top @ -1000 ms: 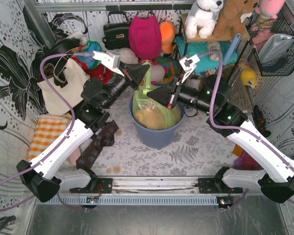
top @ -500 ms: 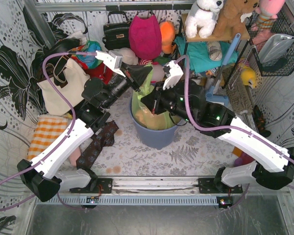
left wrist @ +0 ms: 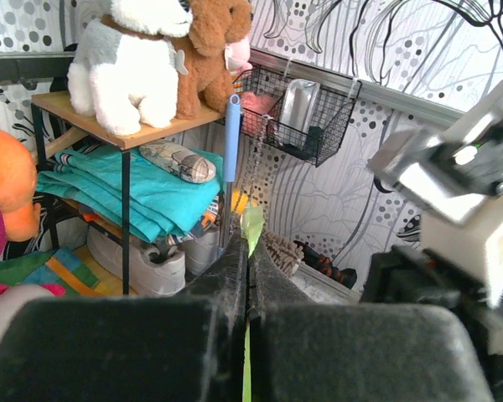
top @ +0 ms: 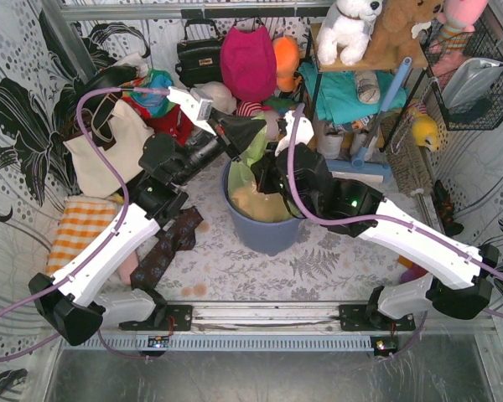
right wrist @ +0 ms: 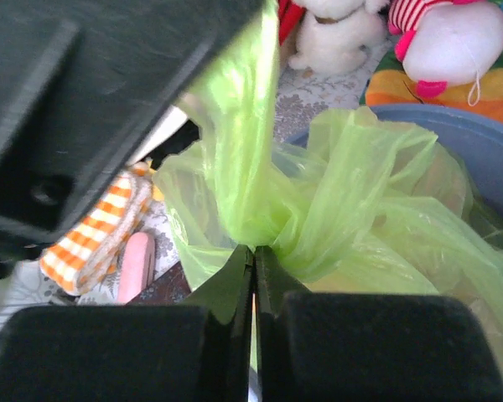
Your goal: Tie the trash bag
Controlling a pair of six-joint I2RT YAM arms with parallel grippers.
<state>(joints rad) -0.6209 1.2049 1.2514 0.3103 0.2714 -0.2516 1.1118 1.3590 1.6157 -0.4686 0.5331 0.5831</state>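
The light-green trash bag (top: 250, 186) sits in the round blue-grey bin (top: 264, 232), crumpled pinkish-brown paper showing through. My left gripper (top: 251, 132) is shut on a strip of the bag's rim and holds it up above the bin; a green tip pokes out past the fingers in the left wrist view (left wrist: 252, 228). My right gripper (top: 262, 177) is shut on gathered bag plastic over the bin. In the right wrist view the bag (right wrist: 352, 193) bunches at the closed fingertips (right wrist: 253, 251), with the left gripper's black body above it.
Behind the bin lie bags, plush toys and a wooden shelf (top: 365, 59) with folded teal cloth. A cream tote (top: 101, 151) and an orange checked cloth (top: 80, 226) lie at left. A wire basket (top: 474, 79) hangs at right. A dark patterned cloth (top: 172, 247) lies beside the bin.
My right gripper turned and moved down over the bin, shut on the bag's gathered plastic under the left gripper. The left gripper has hardly moved.
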